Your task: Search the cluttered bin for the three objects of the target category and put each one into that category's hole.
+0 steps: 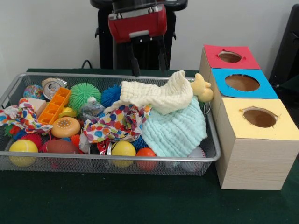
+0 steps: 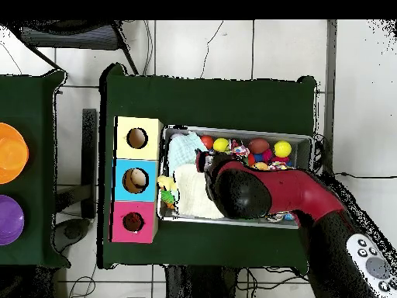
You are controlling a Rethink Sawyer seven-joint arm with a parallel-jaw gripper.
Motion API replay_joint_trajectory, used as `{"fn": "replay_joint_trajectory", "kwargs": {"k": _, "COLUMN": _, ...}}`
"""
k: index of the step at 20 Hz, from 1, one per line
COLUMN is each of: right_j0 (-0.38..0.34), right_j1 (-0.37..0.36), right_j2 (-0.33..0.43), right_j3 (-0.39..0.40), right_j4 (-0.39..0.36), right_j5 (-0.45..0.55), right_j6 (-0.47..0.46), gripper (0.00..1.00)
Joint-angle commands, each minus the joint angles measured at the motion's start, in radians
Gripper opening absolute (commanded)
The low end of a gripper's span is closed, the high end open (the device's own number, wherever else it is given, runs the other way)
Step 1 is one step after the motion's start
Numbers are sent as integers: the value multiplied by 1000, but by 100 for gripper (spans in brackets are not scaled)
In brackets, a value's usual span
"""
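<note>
My gripper (image 1: 148, 69) hangs at the back rim of the wire bin (image 1: 212, 154), above the cream cloth (image 1: 159, 95), open with nothing between its fingers (image 1: 135, 63). The bin is crowded: a mint cloth (image 1: 175, 130), a patterned cloth (image 1: 117, 123), a green spiky ball (image 1: 84, 93), a blue spiky ball (image 1: 110, 93), two yellow balls (image 1: 23, 147) (image 1: 123, 148) and a yellow plush toy (image 1: 202, 87) at the right rim. Beside the bin stand the red (image 1: 230, 57), blue (image 1: 242, 82) and yellow (image 1: 259, 117) holes. From overhead my arm (image 2: 256, 192) hides much of the bin (image 2: 240, 130).
Also in the bin are an orange tray (image 1: 56, 105), a metal can (image 1: 50, 86), a toy bun (image 1: 65, 127), a brown football (image 1: 60, 147) and an orange ball (image 1: 146, 152). The wooden box (image 1: 252, 158) touches the bin's right end. Green cloth covers the table (image 1: 117, 200).
</note>
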Motion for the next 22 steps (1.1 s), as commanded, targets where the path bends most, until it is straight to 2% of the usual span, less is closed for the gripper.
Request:
{"fn": "replay_joint_trajectory", "kwargs": {"k": 1, "right_j0": 60, "right_j1": -145, "right_j2": -163, "right_j3": 230, "right_j4": 155, "right_j5": 118, "right_j6": 293, "gripper": 100}}
{"fn": "replay_joint_trajectory", "kwargs": {"k": 3, "right_j0": 44, "right_j1": -121, "right_j2": -128, "right_j3": 250, "right_j4": 176, "right_j5": 108, "right_j6": 213, "gripper": 100}}
{"fn": "replay_joint_trajectory", "kwargs": {"k": 6, "right_j0": 70, "right_j1": -86, "right_j2": -135, "right_j3": 273, "right_j4": 181, "right_j5": 19, "right_j6": 207, "gripper": 100}}
{"fn": "replay_joint_trajectory", "kwargs": {"k": 7, "right_j0": 86, "right_j1": -78, "right_j2": -143, "right_j3": 271, "right_j4": 189, "right_j5": 34, "right_j6": 204, "gripper": 100}}
{"fn": "replay_joint_trajectory", "kwargs": {"k": 9, "right_j0": 104, "right_j1": -66, "right_j2": -147, "right_j3": 278, "right_j4": 191, "right_j5": -13, "right_j6": 204, "gripper": 100}}
{"fn": "replay_joint_trajectory", "kwargs": {"k": 11, "right_j0": 173, "right_j1": -71, "right_j2": -224, "right_j3": 266, "right_j4": 181, "right_j5": -127, "right_j6": 287, "gripper": 100}}
{"fn": "replay_joint_trajectory", "kwargs": {"k": 12, "right_j0": 187, "right_j1": -52, "right_j2": -235, "right_j3": 254, "right_j4": 185, "right_j5": -166, "right_j6": 297, "gripper": 100}}
{"fn": "replay_joint_trajectory", "kwargs": {"k": 14, "right_j0": 221, "right_j1": -14, "right_j2": -262, "right_j3": 227, "right_j4": 209, "right_j5": -181, "right_j6": 306, "gripper": 100}}
{"fn": "replay_joint_trajectory", "kwargs": {"k": 17, "right_j0": 272, "right_j1": 21, "right_j2": -341, "right_j3": 204, "right_j4": 257, "right_j5": -226, "right_j6": 347, "gripper": 100}}
{"fn": "replay_joint_trajectory", "kwargs": {"k": 18, "right_j0": 291, "right_j1": 25, "right_j2": -371, "right_j3": 205, "right_j4": 278, "right_j5": -241, "right_j6": 360, "gripper": 100}}
{"fn": "replay_joint_trajectory", "kwargs": {"k": 19, "right_j0": 300, "right_j1": 20, "right_j2": -395, "right_j3": 196, "right_j4": 299, "right_j5": -211, "right_j6": 362, "gripper": 100}}
{"fn": "replay_joint_trajectory", "kwargs": {"k": 22, "right_j0": 297, "right_j1": 14, "right_j2": -407, "right_j3": 221, "right_j4": 347, "right_j5": -225, "right_j6": 358, "gripper": 100}}
